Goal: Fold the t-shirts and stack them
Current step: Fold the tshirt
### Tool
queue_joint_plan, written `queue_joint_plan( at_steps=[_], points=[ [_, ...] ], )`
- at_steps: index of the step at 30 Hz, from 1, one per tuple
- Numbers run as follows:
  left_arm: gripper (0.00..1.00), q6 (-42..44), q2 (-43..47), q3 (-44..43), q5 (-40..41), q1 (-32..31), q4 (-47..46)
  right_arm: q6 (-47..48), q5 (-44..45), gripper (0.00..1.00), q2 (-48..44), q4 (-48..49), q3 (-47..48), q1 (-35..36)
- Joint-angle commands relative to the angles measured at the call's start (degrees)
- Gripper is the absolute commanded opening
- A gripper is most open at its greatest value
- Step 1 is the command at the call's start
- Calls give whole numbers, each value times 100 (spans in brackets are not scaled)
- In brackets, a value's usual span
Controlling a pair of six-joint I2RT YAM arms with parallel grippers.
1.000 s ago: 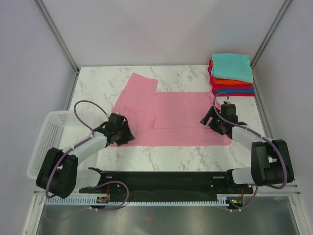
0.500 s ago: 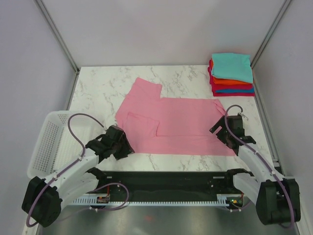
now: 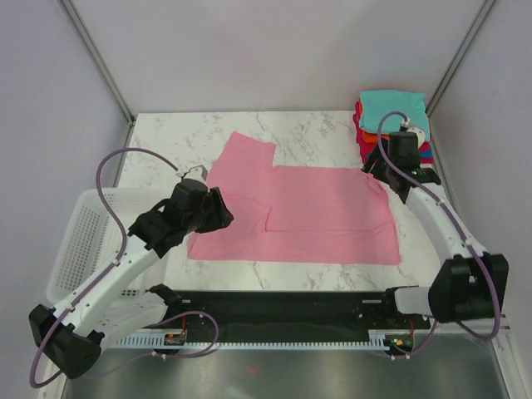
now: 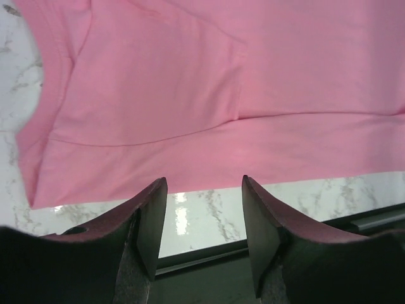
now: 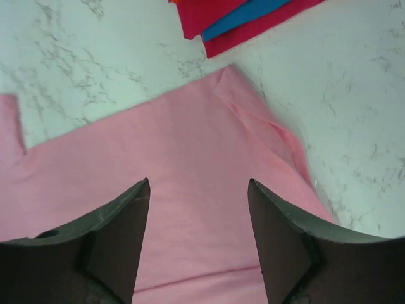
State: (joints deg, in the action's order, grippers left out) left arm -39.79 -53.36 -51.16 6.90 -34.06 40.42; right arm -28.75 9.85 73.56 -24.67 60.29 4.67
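The pink t-shirt lies flat across the middle of the marble table, one sleeve folded in on its left part. It fills the left wrist view and the right wrist view. The stack of folded tees, teal on top, sits at the back right; its red and blue edges show in the right wrist view. My left gripper is open and empty above the shirt's left edge. My right gripper is open and empty above the shirt's far right corner.
A white mesh basket stands at the left edge of the table. The black rail runs along the near edge. Frame posts stand at the back corners.
Both grippers have let go of the shirt and lifted. The left arm moved up and slightly back over the left edge; the right arm moved far back toward the stack. The shirt lies flatter.
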Motion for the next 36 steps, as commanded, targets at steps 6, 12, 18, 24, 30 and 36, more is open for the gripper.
queue_joint_plan(
  at_steps=[6, 12, 18, 24, 30, 36],
  points=[
    [58, 937, -95, 326, 285, 84, -17, 844, 553, 56, 2442, -12, 1614, 78],
    [58, 991, 19, 370, 102, 84, -105, 1056, 904, 49, 3577, -82, 2389, 87],
    [58, 1017, -104, 326, 14, 84, -122, 1082, 1001, 46, 4166, -74, 2628, 105],
    [58, 1026, -130, 326, -21, 84, -140, 1091, 1098, 45, 4474, 6, 2663, 140],
    [58, 1026, -148, 343, -13, 84, -140, 1100, 1335, 35, 4667, 32, 2637, 149],
    [58, 1017, -192, 343, 5, 84, -149, 1100, 1458, 21, 4589, 32, 2611, 149]
  ],
)
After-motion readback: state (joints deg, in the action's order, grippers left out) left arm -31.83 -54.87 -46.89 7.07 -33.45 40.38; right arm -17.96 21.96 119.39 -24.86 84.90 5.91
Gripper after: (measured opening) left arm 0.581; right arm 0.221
